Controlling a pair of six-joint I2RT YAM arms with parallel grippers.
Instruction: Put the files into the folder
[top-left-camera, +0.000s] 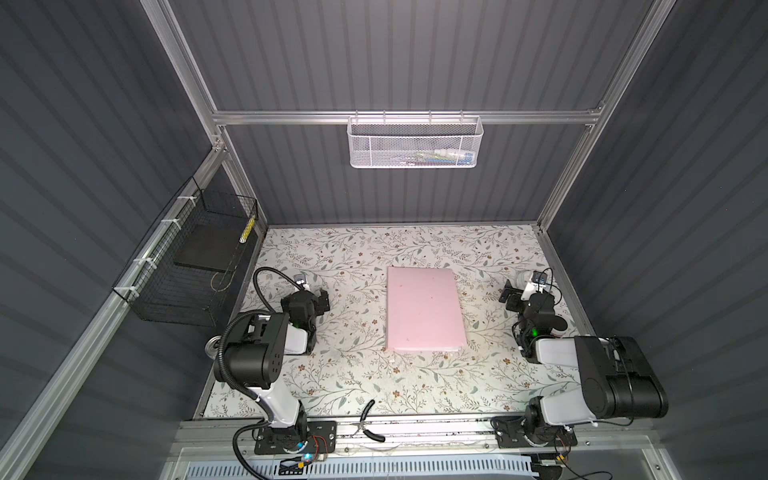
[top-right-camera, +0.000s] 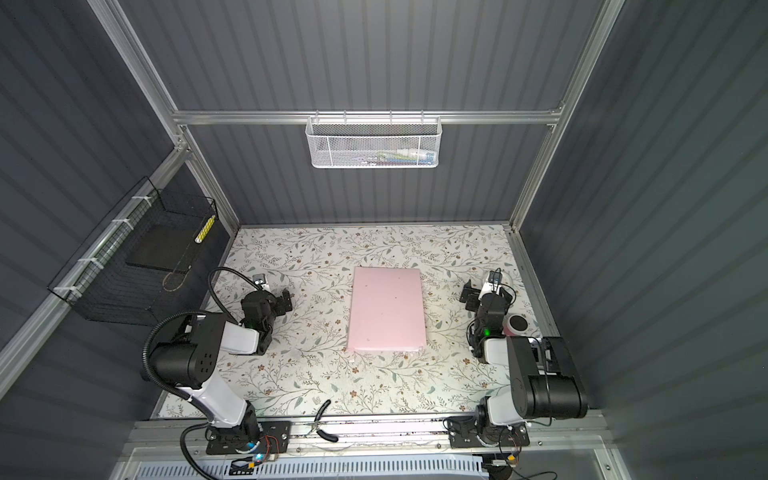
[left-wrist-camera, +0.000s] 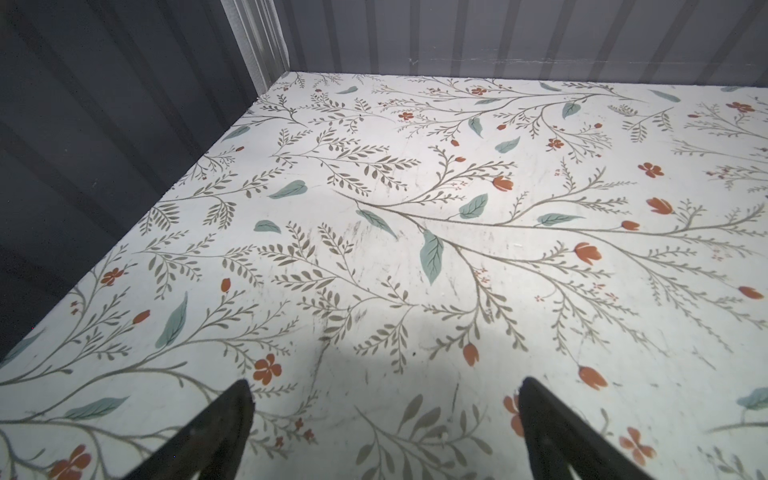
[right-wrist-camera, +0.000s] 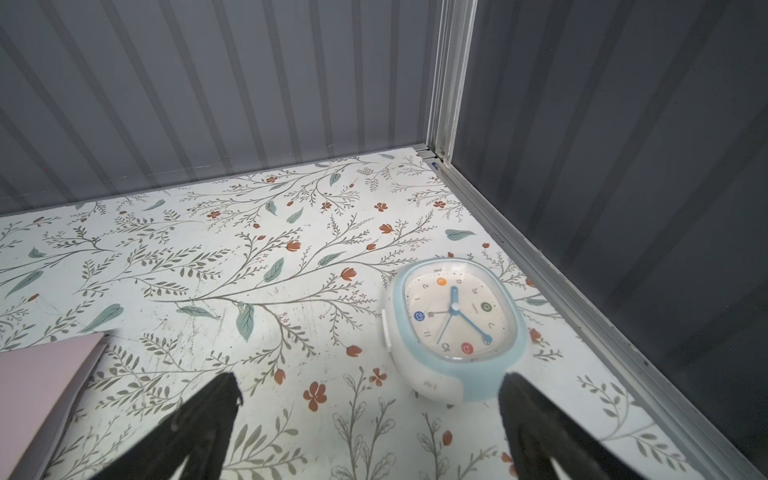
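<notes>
Top views, both: closed folder (top-left-camera: 424, 309) flat at mid-table, well apart from both arms. Thin white strip poking past near edge, likely files (top-left-camera: 452, 347) inside or under; cannot tell which. Left gripper (top-left-camera: 321, 299) low at left of folder, jaws spread wide, nothing between them, only bare table (left-wrist-camera: 415, 249) below in left wrist view. Right gripper (top-left-camera: 510, 296) higher up at right of folder, likewise released and empty; clock (right-wrist-camera: 453, 324) just beside it in right wrist view, 1 folder corner also in frame. Risks, as judgement only: cover raised above table on one side, so easier to pinch there, but may slide rather than lift; loose sheets apt to fan out or slip from near edge if cover raised from wrong side or folder dragged; clock close enough to get knocked on any right-arm swing forward or toward right wall; pliers (top-left-camera: 370, 419) at front edge in the way of a low reach from there. If files all inside, little left to do beyond squaring that white strip. Long axis of folder front to back, short edges at near and far ends, roughly square to table. Spine side and opening side not readable from here.
</notes>
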